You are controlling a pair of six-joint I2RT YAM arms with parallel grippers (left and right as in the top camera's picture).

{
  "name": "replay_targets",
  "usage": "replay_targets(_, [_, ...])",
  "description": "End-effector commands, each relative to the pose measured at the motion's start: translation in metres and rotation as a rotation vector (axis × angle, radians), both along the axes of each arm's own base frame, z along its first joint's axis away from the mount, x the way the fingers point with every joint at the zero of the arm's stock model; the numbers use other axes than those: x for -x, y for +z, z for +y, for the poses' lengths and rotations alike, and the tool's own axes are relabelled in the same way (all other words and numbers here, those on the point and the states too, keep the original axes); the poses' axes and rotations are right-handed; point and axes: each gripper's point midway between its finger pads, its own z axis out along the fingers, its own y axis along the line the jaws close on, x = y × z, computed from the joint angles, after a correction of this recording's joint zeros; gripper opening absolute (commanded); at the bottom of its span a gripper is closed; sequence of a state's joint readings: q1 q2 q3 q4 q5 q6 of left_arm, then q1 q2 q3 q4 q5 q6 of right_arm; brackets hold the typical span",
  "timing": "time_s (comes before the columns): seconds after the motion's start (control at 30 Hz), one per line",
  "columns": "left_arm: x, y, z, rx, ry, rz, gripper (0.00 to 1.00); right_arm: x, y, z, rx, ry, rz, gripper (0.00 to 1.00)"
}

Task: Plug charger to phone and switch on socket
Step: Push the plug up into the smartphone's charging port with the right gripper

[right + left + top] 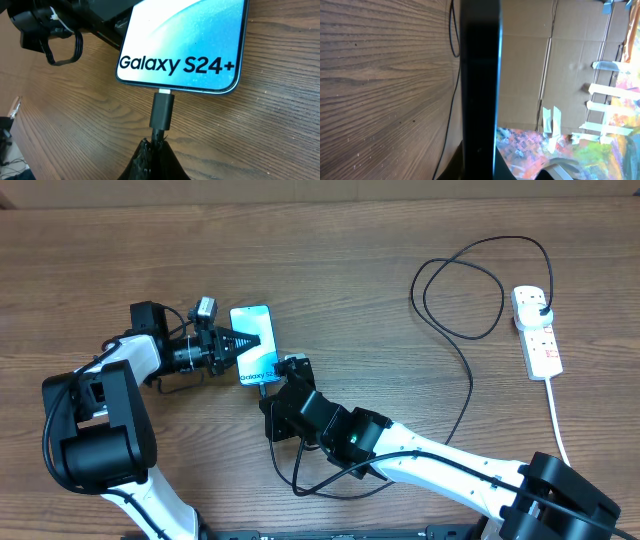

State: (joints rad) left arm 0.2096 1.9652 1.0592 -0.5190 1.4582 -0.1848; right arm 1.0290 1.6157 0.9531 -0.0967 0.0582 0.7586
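Observation:
The phone point(257, 332), lit light blue and reading "Galaxy S24+" point(185, 45), lies left of the table's middle. My left gripper point(245, 343) is shut on its side; the left wrist view shows the phone's dark edge point(480, 75) between the fingers. The charger's black connector point(162, 110) points at the phone's bottom edge, its silver tip point(163, 92) meeting the port with a little metal showing. My right gripper point(156, 146) is shut on the cable just behind the connector. The cable point(470, 380) loops to a white plug point(541, 306) in the white socket strip point(538, 338) at right.
The strip's white cord point(560, 425) runs toward the table's front edge. The charger's cable loops widely over the back right of the table point(460, 290). Cardboard boxes point(570, 60) stand beyond the table in the left wrist view.

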Motion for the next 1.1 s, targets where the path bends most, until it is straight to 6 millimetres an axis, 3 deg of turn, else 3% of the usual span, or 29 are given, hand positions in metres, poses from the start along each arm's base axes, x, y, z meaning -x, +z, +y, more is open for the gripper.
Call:
replay_targets(0.0, [0.001, 0.014, -0.003, 0.029, -0.014, -0.033, 0.04, -0.015, 0.015, -0.005, -0.014, -0.056, -0.064, 0.04])
replay_targets(0.33, [0.001, 0.016, -0.004, 0.041, -0.016, -0.036, 0.04, -0.024, 0.03, 0.002, -0.074, -0.076, -0.114, 0.04])
replay_targets(0.6, [0.002, 0.017, -0.004, 0.047, -0.017, -0.037, 0.04, -0.023, 0.016, 0.0, -0.036, -0.075, -0.093, 0.04])
replay_targets(0.9, [0.002, 0.017, -0.004, 0.047, -0.017, -0.037, 0.04, -0.045, 0.016, -0.013, -0.036, -0.136, -0.107, 0.04])
replay_targets(1.07, [0.002, 0.017, -0.004, 0.047, -0.017, -0.037, 0.04, -0.055, 0.027, -0.009, -0.116, -0.108, -0.092, 0.04])
